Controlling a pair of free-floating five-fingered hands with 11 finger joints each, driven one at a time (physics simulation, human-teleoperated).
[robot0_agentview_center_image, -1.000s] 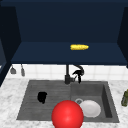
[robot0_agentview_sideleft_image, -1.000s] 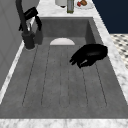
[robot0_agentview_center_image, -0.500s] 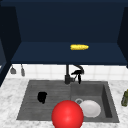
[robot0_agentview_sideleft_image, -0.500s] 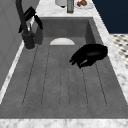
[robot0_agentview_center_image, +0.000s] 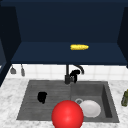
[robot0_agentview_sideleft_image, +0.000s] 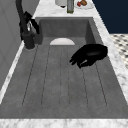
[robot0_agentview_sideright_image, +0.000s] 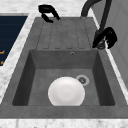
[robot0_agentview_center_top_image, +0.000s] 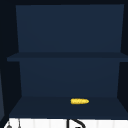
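Front view puts the faucet (robot0_agentview_center_image: 68, 75) right at the right hand (robot0_agentview_center_image: 74, 74), whose curled fingers look wrapped on its lever, though contact is hard to confirm; the left hand (robot0_agentview_center_image: 42, 97) hangs well off to its left, loosely curled and holding nothing, above the draining board (robot0_agentview_center_image: 32, 100).

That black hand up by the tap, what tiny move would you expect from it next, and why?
Probably a slight closing of the right hand on the faucet's handle. It hangs right beside the faucet, fingers curled but seemingly not yet gripping. The left hand hovers idle above the sink's drainboard.
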